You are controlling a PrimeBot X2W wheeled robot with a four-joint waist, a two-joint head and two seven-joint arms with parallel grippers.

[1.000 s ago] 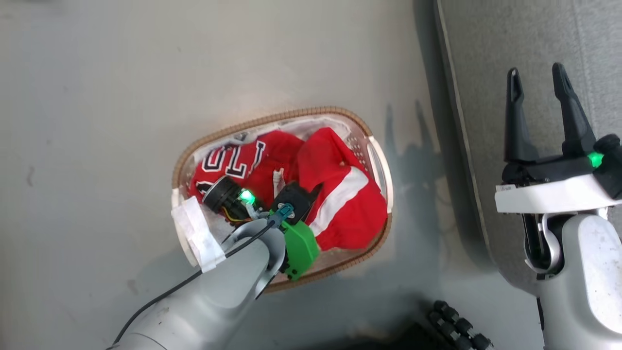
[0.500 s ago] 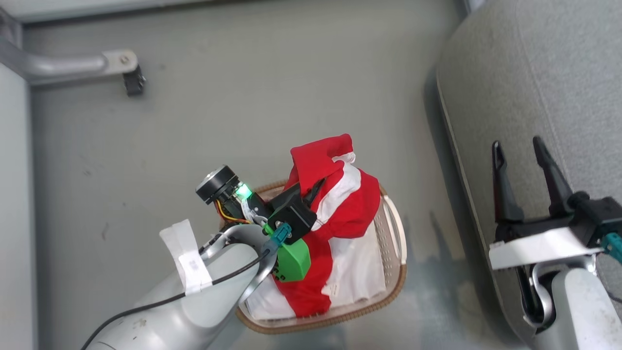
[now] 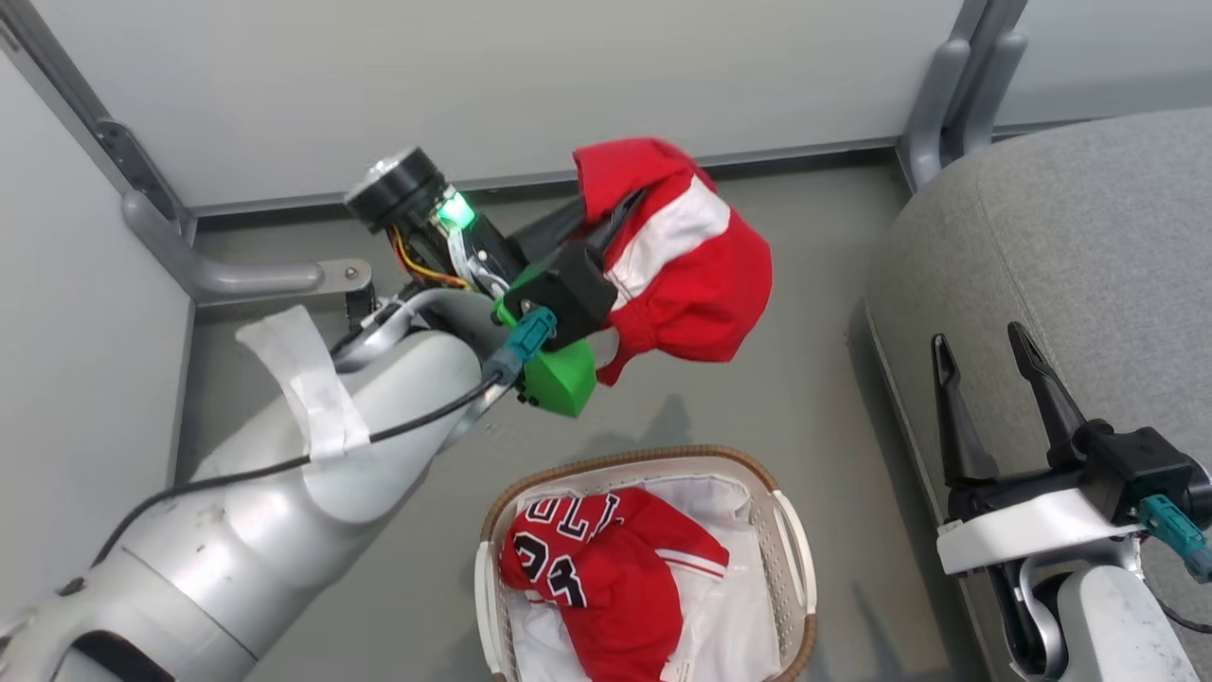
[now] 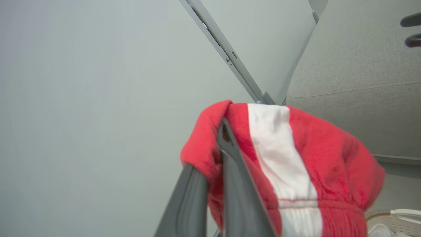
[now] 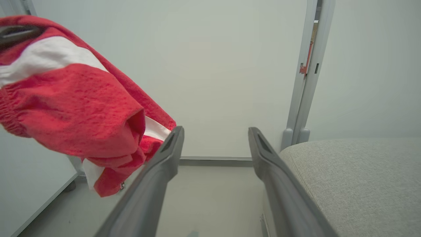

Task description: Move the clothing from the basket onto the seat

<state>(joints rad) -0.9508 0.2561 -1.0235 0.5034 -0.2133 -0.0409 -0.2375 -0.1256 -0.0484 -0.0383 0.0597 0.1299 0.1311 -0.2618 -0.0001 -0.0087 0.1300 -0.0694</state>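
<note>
Head view: the pale left arm reaches across from the lower left, and the left gripper [image 3: 611,220] has its two long dark fingers pressed together on a fold of the red fabric shorts [image 3: 696,275] with a broad white stripe. The shorts hang in the air above the grey floor [image 3: 814,398], well apart from everything below. The left wrist view shows that only a narrow fold near one edge is pinched, with the bulk drooping to one side. Below, the oval cream plastic basket [image 3: 793,559] with a brown woven-look rim holds the red jersey [image 3: 615,578] with black white-edged characters, lying on a plain white sheet [image 3: 734,625]. Further right, the right gripper [image 3: 989,352] has its fingers spread with nothing between them, at the edge of the large grey upholstered seat [image 3: 1089,218]. Judged progress: one garment is out of the basket and none is on the seat. Hazards:

- A sharp swing may free the shallow pinch and drop the shorts on the floor.
- The drooping cloth may catch on the right gripper, which stands across the likely path.
- Release too near the rounded seat edge may let the garment slide off.
</note>
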